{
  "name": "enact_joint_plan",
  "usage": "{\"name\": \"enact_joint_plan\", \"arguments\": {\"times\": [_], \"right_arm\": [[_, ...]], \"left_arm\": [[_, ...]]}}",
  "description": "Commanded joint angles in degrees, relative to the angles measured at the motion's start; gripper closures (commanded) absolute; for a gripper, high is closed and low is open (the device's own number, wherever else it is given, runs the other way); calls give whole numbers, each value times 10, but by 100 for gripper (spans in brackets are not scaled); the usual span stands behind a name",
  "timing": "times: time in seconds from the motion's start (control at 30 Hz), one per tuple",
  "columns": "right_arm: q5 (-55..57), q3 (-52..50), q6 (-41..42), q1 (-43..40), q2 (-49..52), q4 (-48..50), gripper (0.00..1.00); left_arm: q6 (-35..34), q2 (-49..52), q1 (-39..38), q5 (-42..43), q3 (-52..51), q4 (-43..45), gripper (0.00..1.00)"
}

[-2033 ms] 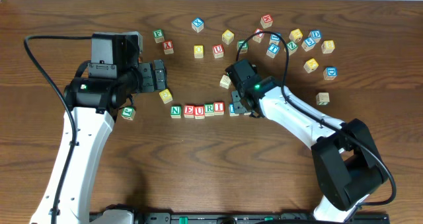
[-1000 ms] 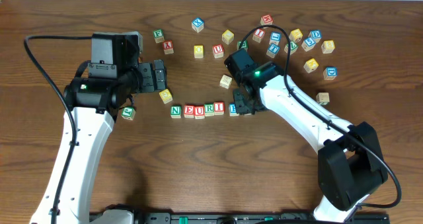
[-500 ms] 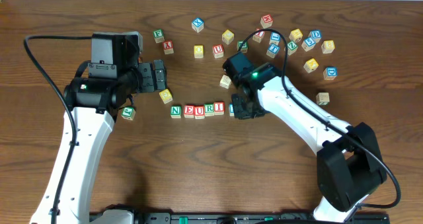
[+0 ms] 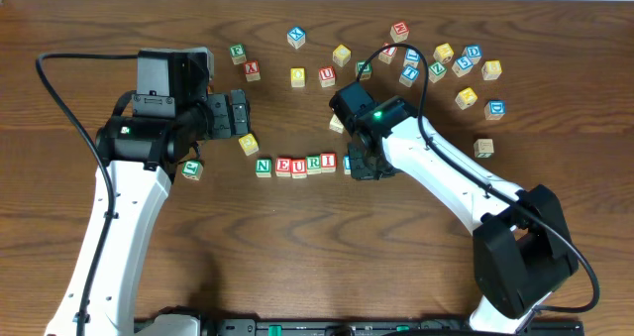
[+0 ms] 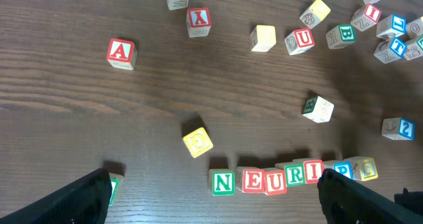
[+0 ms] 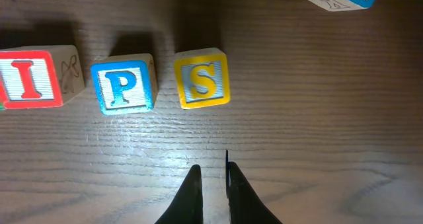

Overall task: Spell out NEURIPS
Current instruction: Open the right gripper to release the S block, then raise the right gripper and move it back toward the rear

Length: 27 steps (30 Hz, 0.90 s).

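**Item: NEURIPS row, all seven letters placed; hazard on withdrawal**

Subject. The NEURIPS row is lying at the middle of the bench, running left to right. The S cube is closing the row at its right end, sitting just beside the P cube with a narrow gap between them. The I cube is standing a little apart from the P.

Attending tool. The right tool is hovering just on the near-edge side of the S, its fingers drawn almost together and gripping nothing.

Hazard, judged. The word is looking finished, so the risk is lying in the retreat. A low or sideways pull would be clipping the S or P and skewing the line. The right wrist is also overhanging a loose cube on the far-edge side of the row, and a careless move could be shoving it into the letters.

Surroundings. The left tool is hanging spread wide and empty toward the left edge, near a yellow cube. A stray swing there would be sending that cube toward the N cube. Spare cubes are lying scattered along the far edge.
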Motion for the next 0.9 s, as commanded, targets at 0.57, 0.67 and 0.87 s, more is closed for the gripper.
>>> {"name": "enact_joint_plan", "arguments": {"times": [0.57,0.67,0.87], "right_arm": [[131,45,23,-5,-3,-3,91],[158,92,18,-30,-3,-49,93],[167,186,-5,-69,-4,-105,94]], "left_arm": [[3,-5,1,3,13,0,2],[3,-5,1,3,13,0,2],[3,-5,1,3,13,0,2]]}}
